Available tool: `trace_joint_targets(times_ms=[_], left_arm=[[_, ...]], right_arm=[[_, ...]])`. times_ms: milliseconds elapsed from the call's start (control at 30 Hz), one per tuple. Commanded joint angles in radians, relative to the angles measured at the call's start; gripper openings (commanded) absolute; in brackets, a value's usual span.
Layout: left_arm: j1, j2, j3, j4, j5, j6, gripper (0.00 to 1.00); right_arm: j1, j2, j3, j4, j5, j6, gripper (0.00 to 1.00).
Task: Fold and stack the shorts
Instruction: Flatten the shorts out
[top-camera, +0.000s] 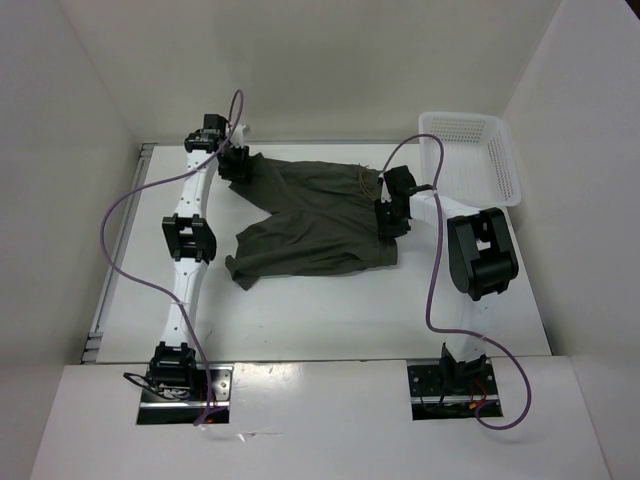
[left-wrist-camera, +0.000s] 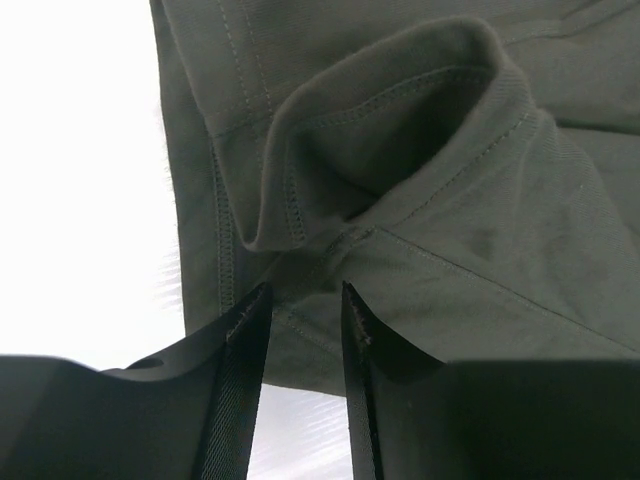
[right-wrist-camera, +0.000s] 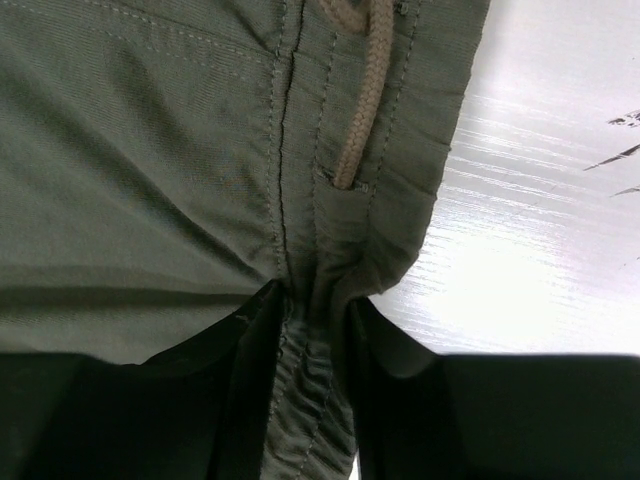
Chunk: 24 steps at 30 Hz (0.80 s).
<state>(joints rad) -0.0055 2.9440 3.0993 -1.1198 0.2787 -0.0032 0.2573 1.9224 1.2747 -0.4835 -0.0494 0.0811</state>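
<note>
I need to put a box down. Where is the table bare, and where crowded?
Bare: the wide near strip of table between the shorts and arm bases. Crowded: the middle, where left tool and right tool meet the shorts; the basket fills the far right corner.

shorts (top-camera: 310, 215) dark olive green — drawstring (right-wrist-camera: 362, 90) tan — basket (top-camera: 480, 160) white lattice, table (top-camera: 300, 310) white

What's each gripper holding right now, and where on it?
Right gripper clamps the shorts at the waistband, beside the drawstring. Left gripper sits at a leg edge, with a gap between its jaws; whether it grips cannot be told.
</note>
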Motion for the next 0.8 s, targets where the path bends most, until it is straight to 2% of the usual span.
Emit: trace_joint_targets(times_ms=[0,67,133,167,267,300,367,400,433,500,567,767], left_arm=[[-0.001,0.023,0.038,-0.047,-0.027,0.003,0.41],[-0.001,-0.029,0.038,-0.063,0.011,0.003,0.44],[-0.001,-0.083,0.038,-0.092,0.065,0.003,0.54],[0.010,-0.145,0.038,-0.104,0.077,0.003,0.64],[0.021,-0.311,-0.028,-0.167,0.144,0.003,0.72],[0.021,-0.366,-0.183,-0.178,0.164,0.003,0.75],[0.021,-0.563,-0.452,-0.169,0.186,0.003,0.75],[0.021,-0.638,-0.628,-0.106,0.175,0.003,0.76],[-0.010,-0.790,-1.005,-0.047,0.102,0.003,0.76],[-0.037,-0.941,-1.299,0.105,0.044,0.003,0.76],[-0.060,-0.959,-1.474,0.181,0.019,0.003,0.78],[-0.082,-0.950,-1.541,0.351,0.028,0.003,0.80]], right_arm=[[0.014,-0.043,-0.003,-0.026,-0.012,-0.023,0.40],[0.014,-0.055,0.006,-0.026,-0.003,-0.041,0.45],[0.014,-0.095,0.006,-0.036,0.012,-0.063,0.50],[0.014,-0.112,0.006,-0.036,0.034,-0.075,0.53],[0.014,-0.192,0.006,-0.082,0.037,-0.098,0.67],[0.014,-0.229,0.006,-0.098,0.026,-0.098,0.69],[0.014,-0.256,-0.023,-0.141,-0.018,-0.098,0.70],[0.014,-0.275,-0.037,-0.151,-0.039,-0.098,0.70],[0.004,-0.275,-0.070,-0.164,-0.058,-0.098,0.71],[0.003,-0.275,-0.101,-0.173,-0.117,-0.089,0.73],[0.003,-0.287,-0.139,-0.182,-0.154,-0.078,0.75],[-0.006,-0.284,-0.179,-0.171,-0.181,-0.037,0.77]])
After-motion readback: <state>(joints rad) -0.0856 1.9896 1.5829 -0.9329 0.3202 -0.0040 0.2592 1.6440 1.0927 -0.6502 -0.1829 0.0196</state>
